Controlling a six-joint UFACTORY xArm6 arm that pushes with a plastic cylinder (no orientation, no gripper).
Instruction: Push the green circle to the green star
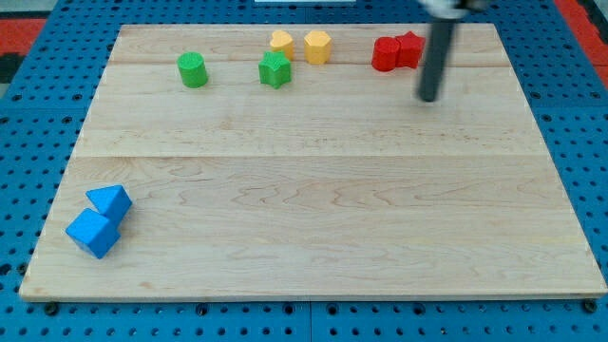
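Camera view: our clawless rod's tip (429,98) sits below the red blocks (397,52); we should circle left of the green circle (192,69), then push right toward the green star (275,69).

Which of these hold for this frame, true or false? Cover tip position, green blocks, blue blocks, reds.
1. My tip touches the green circle. False: it sits far to the view's right, just below and right of the red blocks.
2. The green circle lies to the view's left of the green star, with a gap between them. True.
3. The two blue blocks are at the view's top right. False: they are at the bottom left of the board.
4. The two yellow blocks sit between the green star and the red blocks, near the view's top. True.
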